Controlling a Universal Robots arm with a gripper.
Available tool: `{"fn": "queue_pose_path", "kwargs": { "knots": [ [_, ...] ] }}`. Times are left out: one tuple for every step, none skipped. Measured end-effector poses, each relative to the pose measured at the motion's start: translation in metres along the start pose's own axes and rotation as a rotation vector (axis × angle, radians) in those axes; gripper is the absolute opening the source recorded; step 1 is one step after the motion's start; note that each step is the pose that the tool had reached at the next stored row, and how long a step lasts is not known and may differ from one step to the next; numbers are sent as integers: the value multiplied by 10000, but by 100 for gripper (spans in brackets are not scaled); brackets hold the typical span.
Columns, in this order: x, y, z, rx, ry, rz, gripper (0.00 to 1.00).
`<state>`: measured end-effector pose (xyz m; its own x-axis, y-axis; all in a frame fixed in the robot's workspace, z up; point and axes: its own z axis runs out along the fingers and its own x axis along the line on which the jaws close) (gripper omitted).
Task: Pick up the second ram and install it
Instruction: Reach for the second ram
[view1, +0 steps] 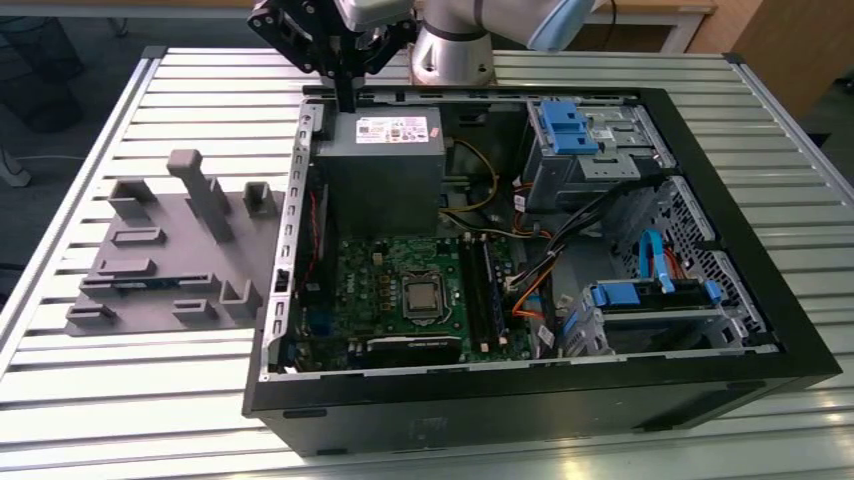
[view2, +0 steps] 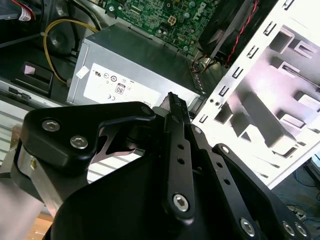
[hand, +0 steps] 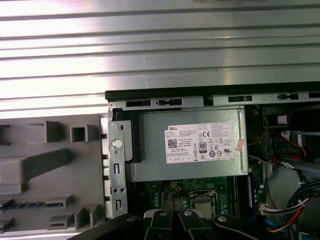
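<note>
My gripper (view1: 347, 98) hangs over the back edge of the open computer case (view1: 747, 330), just above the grey power supply (view1: 380, 165). Its black fingers (view2: 176, 130) meet at the tips with nothing between them. In the first wrist view a long narrow bluish stick, apparently the second ram (hand: 30, 205), stands on edge in a slot of the grey fixture (hand: 75, 180), well off to the side of the gripper (hand: 175, 218). The green motherboard (view1: 387, 275) lies below the power supply (hand: 190, 145), with dark memory slots (view1: 481, 290) beside the processor.
The grey fixture (view1: 160, 250) with upright pegs stands on the slatted metal table (view1: 107, 400) at the exterior view's left of the case. Blue drive brackets (view1: 561, 120), cables and a drive cage (view1: 667, 310) fill the case's right half. The case wall (view1: 296, 200) separates fixture and motherboard.
</note>
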<state>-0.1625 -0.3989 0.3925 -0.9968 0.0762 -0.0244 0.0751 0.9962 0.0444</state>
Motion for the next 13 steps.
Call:
{"fn": "queue_pose_path", "kwargs": {
  "knots": [
    [6, -1, 0, 0, 0, 0, 11],
    [12, -1, 0, 0, 0, 0, 11],
    [19, -2, -1, 0, 0, 0, 11],
    [25, -2, 0, 0, 0, 0, 11],
    [31, -2, -1, 0, 0, 0, 11],
    [37, -3, -1, 0, 0, 1, 11],
    [43, -3, -1, 1, 0, 1, 11],
    [49, -4, -1, 0, 0, 1, 11],
    [55, -4, -1, 0, 0, 1, 11],
    [61, -4, -2, 1, 0, 0, 11],
    [66, -5, -1, 0, 0, 0, 11],
    [72, -5, -1, 0, 0, 0, 11],
    [78, -6, -2, 1, 0, 0, 11]
  ]
}}
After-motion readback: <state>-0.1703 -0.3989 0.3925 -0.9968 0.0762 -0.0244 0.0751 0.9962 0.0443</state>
